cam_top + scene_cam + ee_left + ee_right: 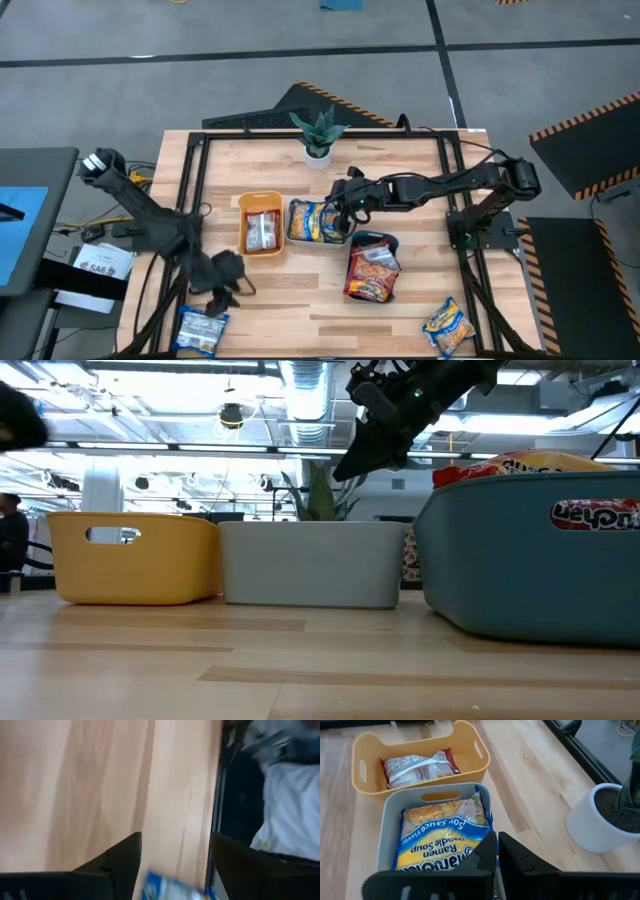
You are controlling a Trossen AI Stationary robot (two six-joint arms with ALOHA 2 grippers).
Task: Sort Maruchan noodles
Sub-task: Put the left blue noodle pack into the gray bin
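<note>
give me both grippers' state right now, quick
Left gripper: open, empty, above a blue-and-white packet at the table's front left.
Right gripper: shut, empty, over the grey tray.

The table (300, 310) was pale wood inside a black frame, standing on a grey floor (120, 90) crossed by dark lines. Orange-and-black hazard stripes (590, 120) edged dark mats beside it. A potted plant (318, 135) stood at the table's far edge. Beyond, a ceiling (180, 400) of beams, ducts and bright strip lights ran back, with a person (12, 540) at the side.
</note>
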